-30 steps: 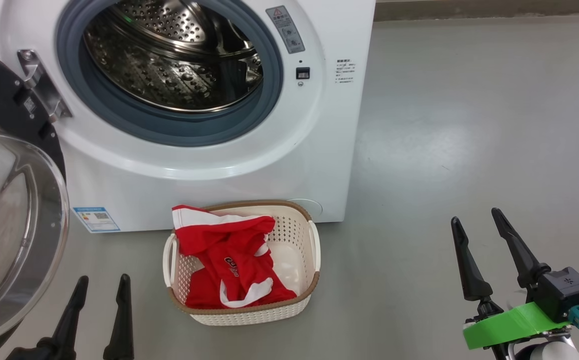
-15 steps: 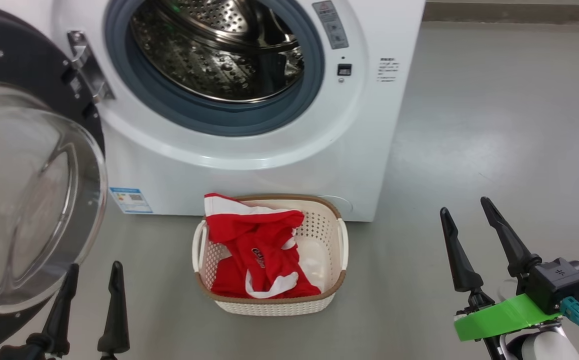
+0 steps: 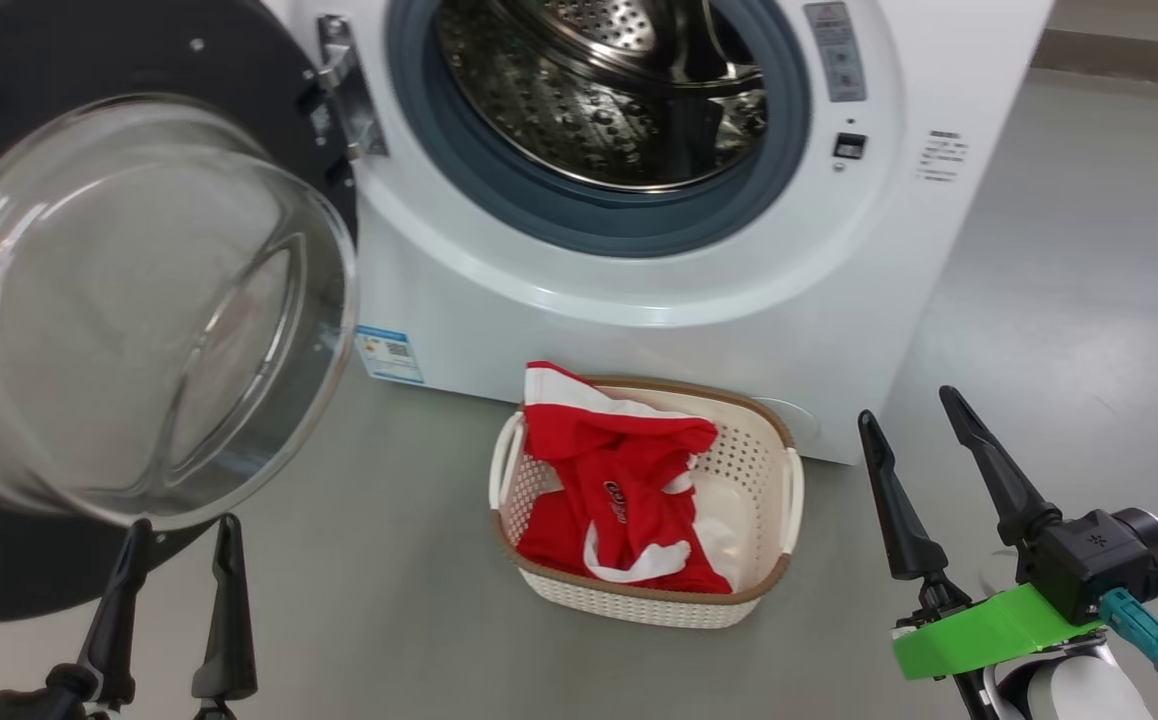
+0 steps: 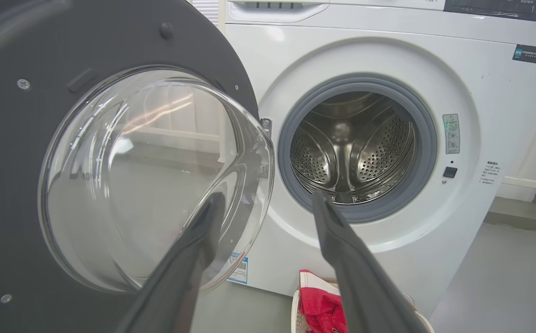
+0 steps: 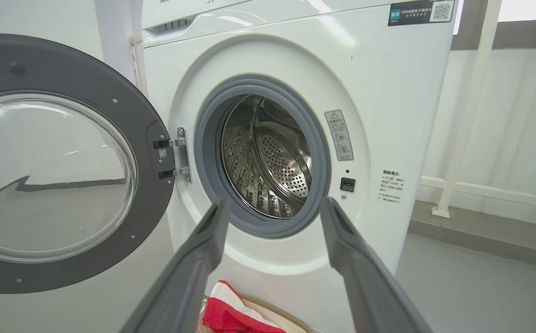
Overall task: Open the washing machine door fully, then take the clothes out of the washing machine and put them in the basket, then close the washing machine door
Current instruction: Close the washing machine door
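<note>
The washing machine door [image 3: 139,300] stands swung wide. Its glass bowl faces the robot, and its hinge [image 3: 344,90] sits at about 2 o'clock on the black rim, so the door turns about that upright line toward the opening. The left gripper [image 3: 184,523] hangs at the door's 6 o'clock with its fingers spread and nothing between them. Its tips overlap the lower rim in the head view, though whether they touch the door I cannot tell from here. The right gripper [image 3: 904,404] is likewise spread and empty, and it sits well apart from the door, out at its 4 o'clock. The left arm is therefore clearly the nearer one for pushing the door closed. From the left gripper the drum [image 3: 599,110] of the washing machine [image 3: 639,330] lies at about 1 o'clock and presents bare perforated steel inside the grey gasket [image 3: 639,225]. The clothes [image 3: 619,480], red with white trim, lie heaped in the basket [image 3: 639,605]. It stands on the floor [image 3: 1059,300] at the opening's 6 o'clock, between the two grippers and close against the machine's front. The unloading looks done, which leaves only the door. The push should start on the rim's far side from the hinge, at roughly 9 o'clock. The basket, low beneath the sweep, is the one thing near the path.
</note>
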Controlling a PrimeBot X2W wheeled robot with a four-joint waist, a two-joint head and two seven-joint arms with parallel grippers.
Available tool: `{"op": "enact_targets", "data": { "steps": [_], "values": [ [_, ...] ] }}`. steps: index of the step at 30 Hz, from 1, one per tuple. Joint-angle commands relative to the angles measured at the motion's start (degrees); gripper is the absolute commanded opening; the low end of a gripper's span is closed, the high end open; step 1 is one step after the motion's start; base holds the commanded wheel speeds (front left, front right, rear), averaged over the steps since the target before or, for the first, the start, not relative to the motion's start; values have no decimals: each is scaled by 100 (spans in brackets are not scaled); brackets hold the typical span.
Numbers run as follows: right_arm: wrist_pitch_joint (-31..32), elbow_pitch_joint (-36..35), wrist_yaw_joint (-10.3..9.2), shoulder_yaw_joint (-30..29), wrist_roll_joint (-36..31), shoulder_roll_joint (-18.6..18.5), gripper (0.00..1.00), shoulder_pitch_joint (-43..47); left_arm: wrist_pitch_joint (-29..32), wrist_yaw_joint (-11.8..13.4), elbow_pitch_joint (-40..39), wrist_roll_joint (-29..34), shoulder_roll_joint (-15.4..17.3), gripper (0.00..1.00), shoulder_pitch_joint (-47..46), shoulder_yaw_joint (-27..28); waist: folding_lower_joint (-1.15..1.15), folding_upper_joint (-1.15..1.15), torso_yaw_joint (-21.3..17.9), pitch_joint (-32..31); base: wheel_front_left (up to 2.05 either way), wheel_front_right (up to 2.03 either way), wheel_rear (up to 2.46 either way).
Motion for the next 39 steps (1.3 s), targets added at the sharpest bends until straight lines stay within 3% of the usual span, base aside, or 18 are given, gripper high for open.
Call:
{"op": "enact_targets", "data": {
  "steps": [1, 18, 33, 34, 35, 36, 39],
  "values": [
    [-37, -145, 36, 145, -37, -20, 100, -266, -25, 75, -195, 77, 86, 100, -179, 206, 0, 0, 398, -32, 0, 0, 0],
    [-37, -123, 36, 271, 82, -20, 100, -293, 183, 209, -388, 105, 211, 100, -47, 208, 0, 0, 1155, -167, 0, 0, 0],
    [-37, -89, 36, 319, 89, -20, 100, -310, 255, 268, -378, 68, 261, 100, -29, 168, 0, 0, 1240, -114, 0, 0, 0],
    [-37, -88, 36, 320, 91, -20, 100, -314, 273, 270, -375, 79, 272, 94, -28, 155, 0, 0, 1235, -107, 0, 0, 0],
    [-37, -88, 36, 321, 94, -20, 100, -316, 285, 274, -372, 88, 280, 28, -30, 143, 0, 0, 1230, -99, 0, 0, 0],
    [-37, -90, 36, 322, 95, -20, 100, -318, 285, 276, -373, 95, 287, 0, -34, 135, 0, 0, 1224, -89, 0, 0, 0],
    [-37, -86, 36, 322, 97, -20, 100, -322, 233, 326, -419, 182, 345, 0, -105, 159, 0, 0, 1209, -66, 0, 0, 0]
  ]
}}
